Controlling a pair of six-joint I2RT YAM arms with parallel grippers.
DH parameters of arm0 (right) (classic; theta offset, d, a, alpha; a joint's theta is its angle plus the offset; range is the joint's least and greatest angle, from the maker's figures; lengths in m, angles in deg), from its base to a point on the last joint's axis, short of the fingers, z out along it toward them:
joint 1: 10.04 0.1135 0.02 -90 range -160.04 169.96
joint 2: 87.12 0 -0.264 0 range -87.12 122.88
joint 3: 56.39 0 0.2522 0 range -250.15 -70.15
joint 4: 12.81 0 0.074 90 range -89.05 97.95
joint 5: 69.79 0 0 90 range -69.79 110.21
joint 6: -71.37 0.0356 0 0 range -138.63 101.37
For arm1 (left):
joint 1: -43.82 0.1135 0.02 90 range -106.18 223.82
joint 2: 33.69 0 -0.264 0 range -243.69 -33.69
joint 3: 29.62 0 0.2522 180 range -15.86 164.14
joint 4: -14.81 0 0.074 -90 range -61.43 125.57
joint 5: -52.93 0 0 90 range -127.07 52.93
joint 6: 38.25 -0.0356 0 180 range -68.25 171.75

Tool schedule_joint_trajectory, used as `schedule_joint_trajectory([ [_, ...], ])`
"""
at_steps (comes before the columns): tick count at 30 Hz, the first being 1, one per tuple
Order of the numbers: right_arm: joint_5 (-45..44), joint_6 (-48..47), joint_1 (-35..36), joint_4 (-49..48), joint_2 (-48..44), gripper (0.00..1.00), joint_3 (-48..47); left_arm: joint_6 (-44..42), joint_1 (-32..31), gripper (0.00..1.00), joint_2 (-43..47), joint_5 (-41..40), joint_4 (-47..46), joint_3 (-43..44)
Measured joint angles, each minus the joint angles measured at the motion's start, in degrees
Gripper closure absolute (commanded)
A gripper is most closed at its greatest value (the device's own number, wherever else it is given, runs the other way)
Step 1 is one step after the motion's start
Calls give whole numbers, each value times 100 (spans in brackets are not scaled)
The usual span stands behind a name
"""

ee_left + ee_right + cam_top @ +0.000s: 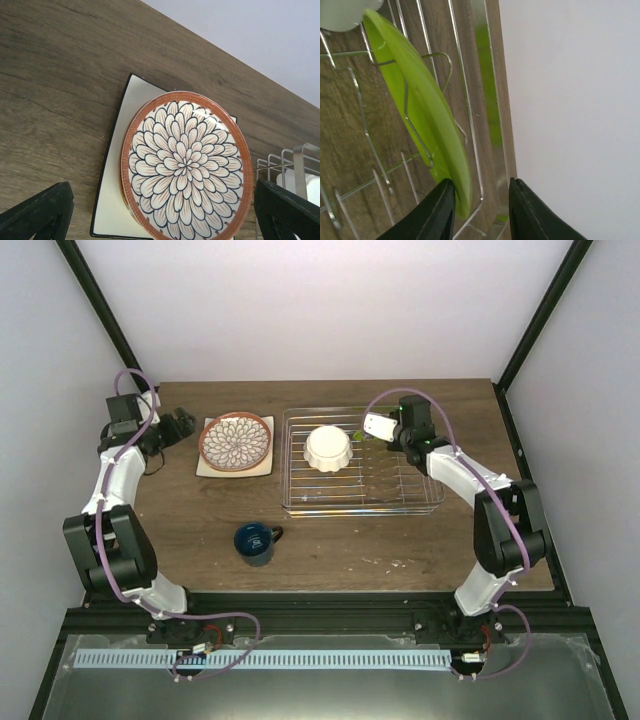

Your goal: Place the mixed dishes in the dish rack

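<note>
The lime-green plate stands on edge between the wires of the dish rack at its back right. My right gripper straddles the plate's rim with its jaws apart, wider than the rim; the rim lies by the left finger. The small white scalloped bowl sits upside down in the rack. The beige floral plate lies on the white square plate, left of the rack. My left gripper hovers open over them, holding nothing. The dark blue mug stands on the table in front.
The rack's right half holds the lime-green plate between upright wire prongs. A wall rises close behind the table's back edge. A corner of the rack shows beside the left gripper's right finger.
</note>
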Motion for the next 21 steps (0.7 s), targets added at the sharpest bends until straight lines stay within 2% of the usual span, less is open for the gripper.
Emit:
schedule_joint_trajectory([
  [3, 129, 146, 24, 227, -59, 48, -4, -20, 4, 0, -87, -76, 2, 0],
  [6, 299, 393, 125, 640, -313, 42, -4, -15, 17, 0, -323, -129, 7, 0],
  [13, 566, 1084, 837, 1285, -1003, 41, 125, 74, 26, 0, -1049, -199, 76, 79],
  [21, 1036, 2092, 1176, 1561, -1032, 45, 190, 81, 24, 1, -1676, -59, -74, 422],
])
